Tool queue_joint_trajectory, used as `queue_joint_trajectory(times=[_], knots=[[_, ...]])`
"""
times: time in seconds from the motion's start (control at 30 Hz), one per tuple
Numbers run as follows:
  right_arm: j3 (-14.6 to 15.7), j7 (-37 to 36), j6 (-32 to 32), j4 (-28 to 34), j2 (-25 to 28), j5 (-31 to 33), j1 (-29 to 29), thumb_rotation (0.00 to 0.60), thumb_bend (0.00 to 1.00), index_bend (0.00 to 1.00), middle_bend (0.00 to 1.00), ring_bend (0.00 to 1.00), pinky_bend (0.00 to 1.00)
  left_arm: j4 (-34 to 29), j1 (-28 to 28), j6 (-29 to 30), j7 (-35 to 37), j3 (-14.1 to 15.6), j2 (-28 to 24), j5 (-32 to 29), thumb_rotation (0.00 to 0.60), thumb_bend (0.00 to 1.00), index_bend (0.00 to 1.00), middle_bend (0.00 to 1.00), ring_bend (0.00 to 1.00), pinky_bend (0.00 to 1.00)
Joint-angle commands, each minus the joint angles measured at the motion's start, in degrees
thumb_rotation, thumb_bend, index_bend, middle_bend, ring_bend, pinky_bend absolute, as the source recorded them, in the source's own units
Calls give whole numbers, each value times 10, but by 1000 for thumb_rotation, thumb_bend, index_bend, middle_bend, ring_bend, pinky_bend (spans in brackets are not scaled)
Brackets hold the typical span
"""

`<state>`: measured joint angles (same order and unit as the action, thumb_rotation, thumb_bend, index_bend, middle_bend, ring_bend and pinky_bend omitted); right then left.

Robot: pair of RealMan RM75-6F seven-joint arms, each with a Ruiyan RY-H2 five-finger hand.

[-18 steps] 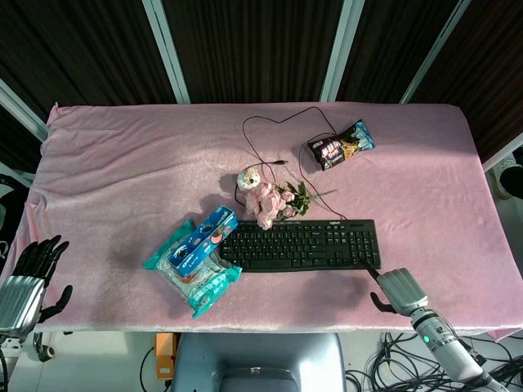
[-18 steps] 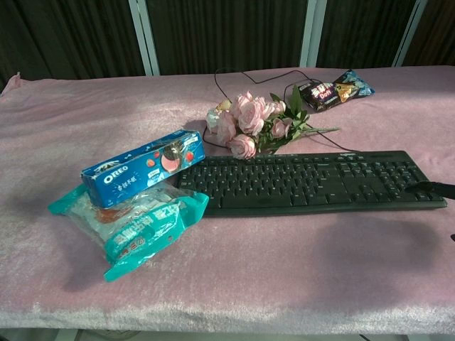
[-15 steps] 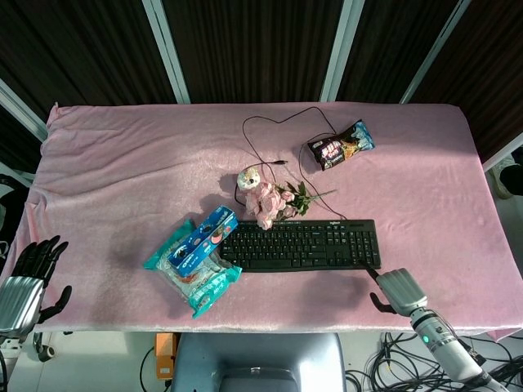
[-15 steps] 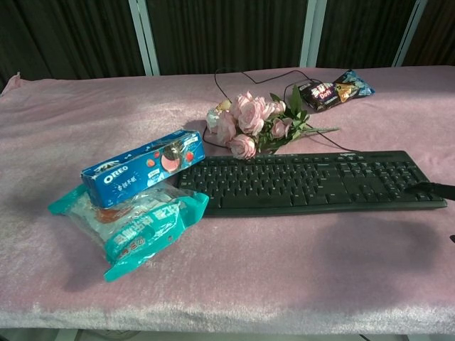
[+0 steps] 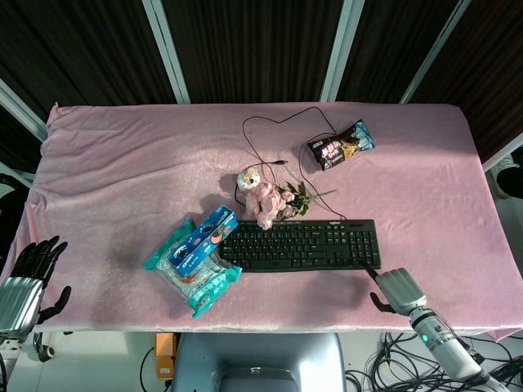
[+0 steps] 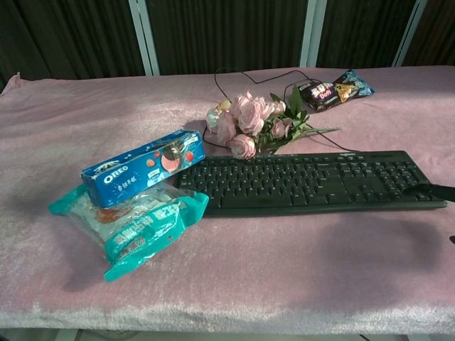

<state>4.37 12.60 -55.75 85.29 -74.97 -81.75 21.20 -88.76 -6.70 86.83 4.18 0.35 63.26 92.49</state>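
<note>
Nothing moved: pink cloth (image 5: 122, 163) covers table, dark panels (image 5: 245, 41) behind.

The head view looked steeply down from high above the near edge, taking in the whole bench (image 5: 122, 163). The chest view sat low and close at that edge, facing across it. Both shared the keyboard (image 5: 301, 244) (image 6: 313, 181) and flowers (image 5: 274, 202) (image 6: 252, 121).

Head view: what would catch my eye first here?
The black keyboard lies in the middle of the pink-covered table, with a bunch of pink roses just behind it. At its left end sits a blue Oreo box atop a teal snack bag, and the right hand touches its right corner.
</note>
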Motion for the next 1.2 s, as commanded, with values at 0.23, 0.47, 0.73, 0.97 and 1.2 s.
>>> queue_joint_trajectory(times=[0.23,0.47,0.73,0.97,1.2], knots=[[-1,14,15,2,-2,14,6,600,610,214,1000,1000,1000,0,1,2,2,0,-1,1,600,414,0,0,0,0],[0,21,25,2,-1,25,9,600,610,238,1000,1000,1000,1,1,2,2,-1,0,1,600,413,0,0,0,0],[-10,-7,-69,15,12,-15,-20,600,614,200,1000,1000,1000,0,2,4,2,-1,0,2,600,413,0,0,0,0],[-12,-28,-276,11,25,-116,-92,600,464,0,278,290,539,4,3,9,4,-1,2,7,600,413,0,0,0,0],[-18,-68,-438,-21,25,-178,-154,600,416,0,0,0,354,5,1,7,0,1,5,11,600,413,0,0,0,0]])
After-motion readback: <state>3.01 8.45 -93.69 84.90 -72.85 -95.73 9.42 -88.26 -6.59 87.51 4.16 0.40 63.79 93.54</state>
